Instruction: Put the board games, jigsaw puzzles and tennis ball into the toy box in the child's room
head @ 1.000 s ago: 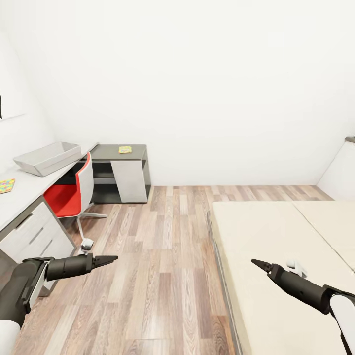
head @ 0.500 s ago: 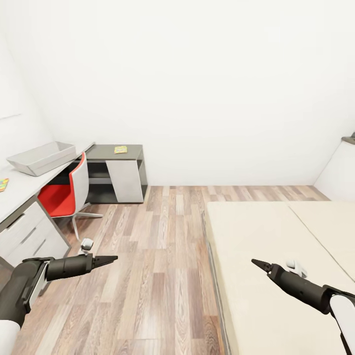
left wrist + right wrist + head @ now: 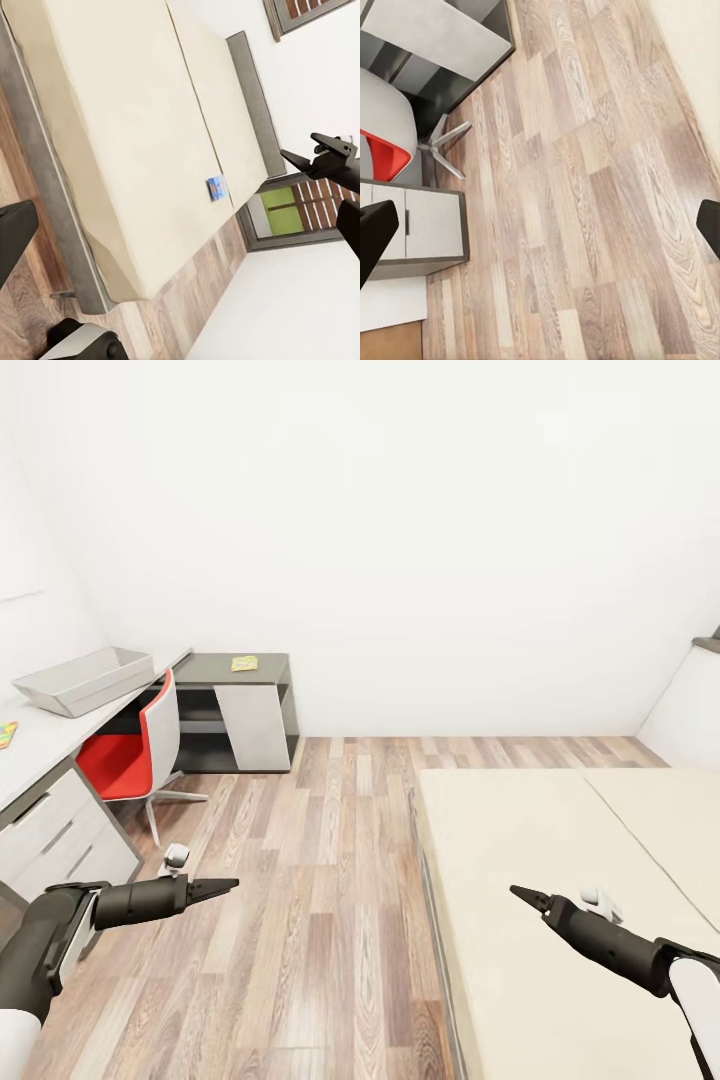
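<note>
between surface and bed, nothing carried yet

the toy box (image 3: 85, 680) is seen on the pale surface (image 3: 40, 745), a jigsaw puzzle (image 3: 6, 734) at its near edge. both pincers, left (image 3: 228, 883) and right (image 3: 520, 893), are held wide open and empty. a blue board game (image 3: 217, 187) on the bed (image 3: 127, 135) is caught from the left wrist, so a turn toward the bed is judged next.

Forearms: matte black, tapered cylinders
Upper arm shells: white
Left gripper (image 3: 228, 883): slim black pointed fingers
Right gripper (image 3: 522, 894): same black taper
</note>
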Controlling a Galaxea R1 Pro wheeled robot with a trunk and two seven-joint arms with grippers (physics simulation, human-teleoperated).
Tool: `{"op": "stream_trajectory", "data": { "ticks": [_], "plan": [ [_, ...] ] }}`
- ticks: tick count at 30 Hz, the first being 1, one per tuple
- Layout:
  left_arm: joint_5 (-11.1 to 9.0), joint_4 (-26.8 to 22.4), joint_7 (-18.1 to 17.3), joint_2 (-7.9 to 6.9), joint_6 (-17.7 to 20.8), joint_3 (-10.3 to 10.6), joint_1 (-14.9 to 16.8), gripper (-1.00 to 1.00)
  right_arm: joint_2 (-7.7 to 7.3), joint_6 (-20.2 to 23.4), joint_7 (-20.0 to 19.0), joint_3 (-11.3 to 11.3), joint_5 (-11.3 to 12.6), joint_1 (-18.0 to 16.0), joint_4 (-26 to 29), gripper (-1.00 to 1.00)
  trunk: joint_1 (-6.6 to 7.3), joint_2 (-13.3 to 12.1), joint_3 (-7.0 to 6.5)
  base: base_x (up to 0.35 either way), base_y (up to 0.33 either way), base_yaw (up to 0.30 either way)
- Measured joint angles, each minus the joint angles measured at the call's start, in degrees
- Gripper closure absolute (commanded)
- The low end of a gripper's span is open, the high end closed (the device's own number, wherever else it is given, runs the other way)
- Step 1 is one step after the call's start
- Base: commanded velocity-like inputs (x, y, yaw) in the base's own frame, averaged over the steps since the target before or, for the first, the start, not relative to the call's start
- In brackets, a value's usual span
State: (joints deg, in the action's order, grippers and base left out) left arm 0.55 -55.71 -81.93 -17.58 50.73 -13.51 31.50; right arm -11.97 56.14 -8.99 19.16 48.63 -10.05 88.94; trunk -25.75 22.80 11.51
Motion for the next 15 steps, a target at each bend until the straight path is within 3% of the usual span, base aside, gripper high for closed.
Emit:
{"op": "stream_trajectory", "data": {
  "ticks": [15],
  "plan": [
    [0.0,0.0,0.0,0.00,0.0,0.0,0.0,-1.00,-0.01,0.0,0.0,0.0,0.0,0.0,0.0,-1.00,0.00,0.0,0.00,-0.015,0.000,0.000]
  ]
}}
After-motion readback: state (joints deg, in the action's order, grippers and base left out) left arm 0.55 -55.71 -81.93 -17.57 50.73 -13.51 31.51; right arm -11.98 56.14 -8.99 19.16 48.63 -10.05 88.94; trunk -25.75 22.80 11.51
